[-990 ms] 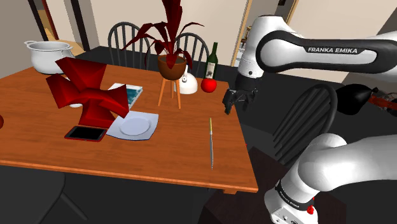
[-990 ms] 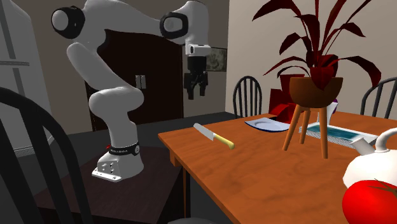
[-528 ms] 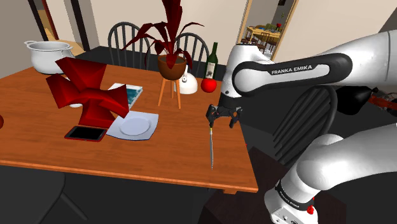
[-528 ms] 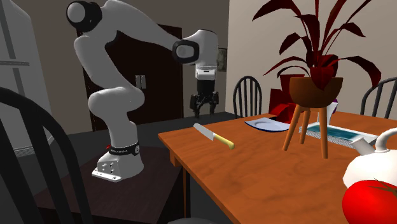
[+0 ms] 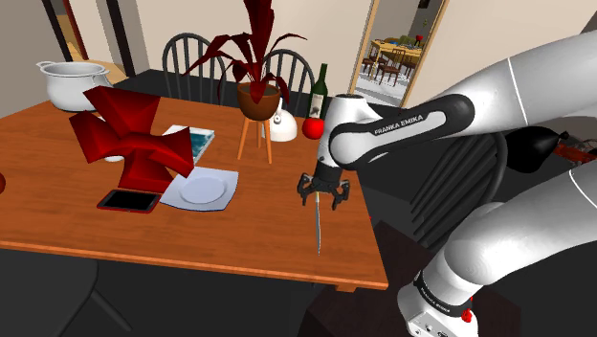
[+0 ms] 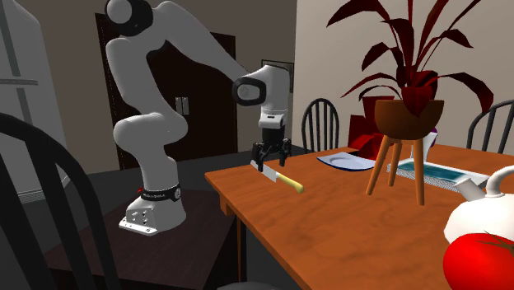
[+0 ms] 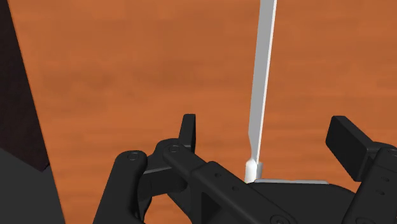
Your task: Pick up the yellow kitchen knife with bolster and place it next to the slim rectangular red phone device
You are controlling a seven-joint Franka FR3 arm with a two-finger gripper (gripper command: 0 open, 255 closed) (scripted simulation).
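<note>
One wooden table carries everything, with the white arm bent over its right side. A folded red sculpture stands at left behind the red-rimmed phone, and a plate lies between that phone and the gripper. Its fingers are spread wide and grip nothing, straddling the knife, which lies flat on the table well apart from the phone. The second exterior view reveals its yellow handle, the wrist view its bolster.
</note>
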